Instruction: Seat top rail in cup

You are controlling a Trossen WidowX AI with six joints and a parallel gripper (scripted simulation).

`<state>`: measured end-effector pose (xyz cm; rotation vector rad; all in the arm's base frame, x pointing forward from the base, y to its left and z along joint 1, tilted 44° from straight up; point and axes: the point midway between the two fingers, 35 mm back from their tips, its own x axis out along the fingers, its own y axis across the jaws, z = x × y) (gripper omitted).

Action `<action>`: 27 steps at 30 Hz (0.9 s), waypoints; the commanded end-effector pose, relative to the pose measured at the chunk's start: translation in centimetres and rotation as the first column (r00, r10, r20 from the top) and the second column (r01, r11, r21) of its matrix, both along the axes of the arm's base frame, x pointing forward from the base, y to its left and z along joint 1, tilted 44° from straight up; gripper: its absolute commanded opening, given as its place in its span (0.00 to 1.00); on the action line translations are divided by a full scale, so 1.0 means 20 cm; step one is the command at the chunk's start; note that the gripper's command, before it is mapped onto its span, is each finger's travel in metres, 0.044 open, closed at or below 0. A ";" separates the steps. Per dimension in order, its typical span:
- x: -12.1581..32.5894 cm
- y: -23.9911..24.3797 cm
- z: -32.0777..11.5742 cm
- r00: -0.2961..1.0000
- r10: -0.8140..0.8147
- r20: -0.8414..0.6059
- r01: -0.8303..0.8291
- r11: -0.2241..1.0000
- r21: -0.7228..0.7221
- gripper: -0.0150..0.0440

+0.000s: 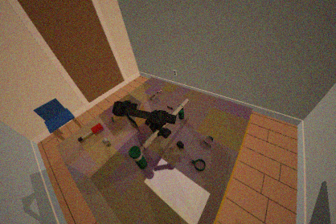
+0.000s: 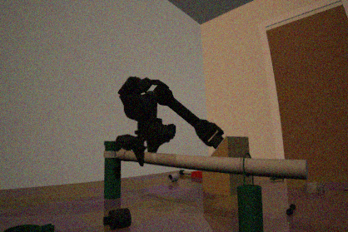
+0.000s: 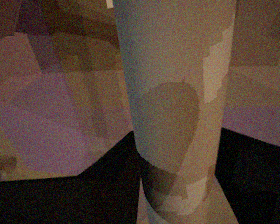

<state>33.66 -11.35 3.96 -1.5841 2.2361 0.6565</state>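
Note:
The pale rail (image 1: 182, 105) (image 2: 200, 162) (image 3: 176, 60) runs through the thin loop (image 2: 244, 170) above the smaller green post (image 1: 182, 114) (image 2: 250, 209), with one end sticking out beyond it. Its other end reaches the upper part of the big green post (image 1: 135, 152) (image 2: 112, 183), at the pale band (image 2: 109, 154) just under the cap. How deep the end sits in the cup cannot be made out. My gripper (image 2: 146, 156) (image 3: 169, 134) is shut on the rail, a short way from the big post, one black finger on each side.
A dark round piece (image 1: 180, 144) (image 2: 119, 218) and a green ring (image 1: 198, 164) lie on the floor. A white sheet (image 1: 181, 193) lies near the big post. A red-headed mallet (image 1: 96, 128) and a blue chair (image 1: 54, 112) are farther left. A wooden block (image 2: 238, 146) stands behind the rail.

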 end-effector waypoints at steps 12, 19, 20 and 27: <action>0.02 0.09 0.00 0.999 0.027 -0.022 -0.027 1.000 0.009 0.92; 0.04 0.27 -0.01 0.995 0.073 -0.072 -0.071 0.997 0.026 1.00; 0.04 0.28 -0.01 0.994 0.076 -0.076 -0.074 0.997 0.027 1.00; 0.07 0.40 0.07 0.989 0.142 -0.033 -0.140 0.989 0.058 1.00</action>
